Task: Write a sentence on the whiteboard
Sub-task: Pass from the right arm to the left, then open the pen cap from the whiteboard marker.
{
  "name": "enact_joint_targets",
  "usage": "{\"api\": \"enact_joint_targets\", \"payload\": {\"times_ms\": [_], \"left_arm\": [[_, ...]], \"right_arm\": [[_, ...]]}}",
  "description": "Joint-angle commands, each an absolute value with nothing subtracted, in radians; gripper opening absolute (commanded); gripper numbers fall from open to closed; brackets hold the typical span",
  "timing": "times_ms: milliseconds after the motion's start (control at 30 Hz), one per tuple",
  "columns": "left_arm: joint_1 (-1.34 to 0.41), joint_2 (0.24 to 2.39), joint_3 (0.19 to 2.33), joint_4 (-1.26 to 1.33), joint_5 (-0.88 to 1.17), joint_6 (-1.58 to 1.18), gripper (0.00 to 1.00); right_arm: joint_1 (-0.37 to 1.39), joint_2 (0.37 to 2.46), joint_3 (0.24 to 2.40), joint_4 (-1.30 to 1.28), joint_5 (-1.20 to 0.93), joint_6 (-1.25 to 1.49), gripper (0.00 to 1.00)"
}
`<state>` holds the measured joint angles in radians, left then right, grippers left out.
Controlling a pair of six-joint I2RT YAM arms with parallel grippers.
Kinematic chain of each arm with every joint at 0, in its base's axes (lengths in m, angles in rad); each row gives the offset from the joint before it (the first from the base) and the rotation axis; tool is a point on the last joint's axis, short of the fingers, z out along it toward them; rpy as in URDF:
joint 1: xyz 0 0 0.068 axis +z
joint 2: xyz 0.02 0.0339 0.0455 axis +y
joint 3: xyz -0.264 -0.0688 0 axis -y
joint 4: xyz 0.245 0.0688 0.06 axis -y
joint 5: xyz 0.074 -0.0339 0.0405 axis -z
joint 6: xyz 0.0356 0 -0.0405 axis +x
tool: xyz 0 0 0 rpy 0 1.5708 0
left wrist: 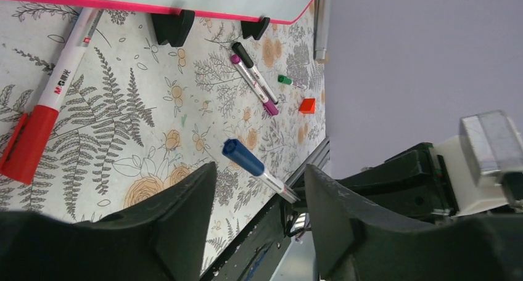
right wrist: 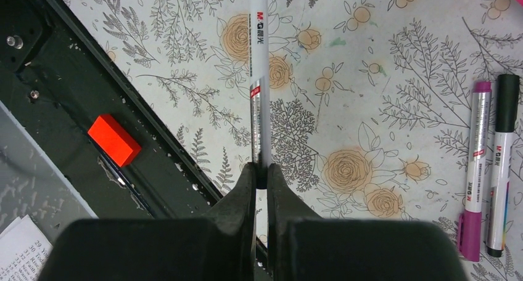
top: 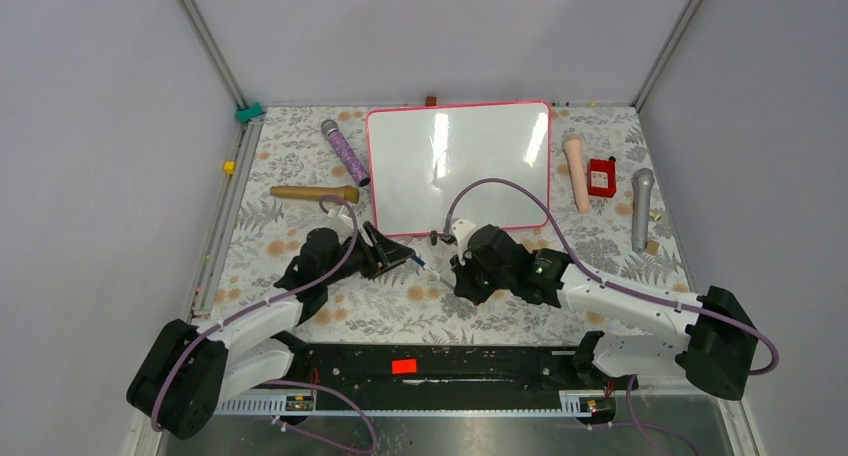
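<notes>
uncapping looks to be the step: just off the blank whiteboard's (top: 480, 136) near edge, the right claw (right wrist: 261, 176) is clamped on the blue marker's (right wrist: 257, 77) tail, and the left claw (left wrist: 259, 170), jaws apart, straddles its cap (left wrist: 242, 156), which next needs pinching and pulling straight off.

The white, blue-capped marker pen (right wrist: 257, 77) runs off the right wrist view's top edge; its lower end hides between the right tool's (right wrist: 261, 171) fingers.
</notes>
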<state>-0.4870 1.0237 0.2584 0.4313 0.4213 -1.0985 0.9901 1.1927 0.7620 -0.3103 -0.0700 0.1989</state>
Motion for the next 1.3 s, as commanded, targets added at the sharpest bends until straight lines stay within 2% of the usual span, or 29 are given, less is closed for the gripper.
{"api": "enact_joint_targets", "payload": {"times_ms": [0, 267, 333, 433, 533, 600, 633, 667, 767, 867, 1000, 1267], "left_arm": [[-0.503, 1.069, 0.303, 0.547, 0.411, -1.125, 0.53], [-0.530, 1.117, 0.301, 0.614, 0.402, -1.178, 0.49], [-0.537, 1.119, 0.301, 0.632, 0.405, -1.187, 0.42], [-0.547, 1.120, 0.304, 0.647, 0.410, -1.196, 0.25], [-0.556, 1.117, 0.293, 0.655, 0.416, -1.196, 0.00], [-0.556, 1.104, 0.275, 0.664, 0.412, -1.210, 0.00], [-0.556, 1.094, 0.263, 0.674, 0.403, -1.225, 0.00], [-0.557, 1.081, 0.252, 0.688, 0.395, -1.240, 0.00], [-0.556, 1.040, 0.225, 0.704, 0.359, -1.308, 0.00], [-0.557, 0.994, 0.209, 0.717, 0.322, -1.382, 0.00], [-0.557, 0.909, 0.190, 0.742, 0.262, -1.471, 0.00], [-0.557, 0.786, 0.209, 0.713, 0.171, -1.581, 0.00]], "right_arm": [[0.996, 1.145, 0.794, -0.314, -0.103, 0.174, 0.00], [0.996, 1.146, 0.809, -0.304, -0.118, 0.166, 0.00], [0.996, 1.156, 0.814, -0.303, -0.121, 0.164, 0.00], [0.996, 1.164, 0.818, -0.293, -0.120, 0.168, 0.00], [0.996, 1.164, 0.827, -0.288, -0.113, 0.171, 0.00], [0.996, 1.161, 0.834, -0.287, -0.102, 0.179, 0.01], [0.996, 1.157, 0.835, -0.284, -0.093, 0.187, 0.07], [0.996, 1.146, 0.833, -0.278, -0.085, 0.196, 0.17], [0.997, 1.094, 0.807, -0.228, -0.074, 0.231, 0.57], [0.996, 1.026, 0.760, -0.135, -0.061, 0.315, 0.74], [0.996, 0.960, 0.695, 0.043, -0.006, 0.453, 0.79], [0.997, 0.967, 0.579, 0.474, 0.058, 0.672, 0.75]]}}
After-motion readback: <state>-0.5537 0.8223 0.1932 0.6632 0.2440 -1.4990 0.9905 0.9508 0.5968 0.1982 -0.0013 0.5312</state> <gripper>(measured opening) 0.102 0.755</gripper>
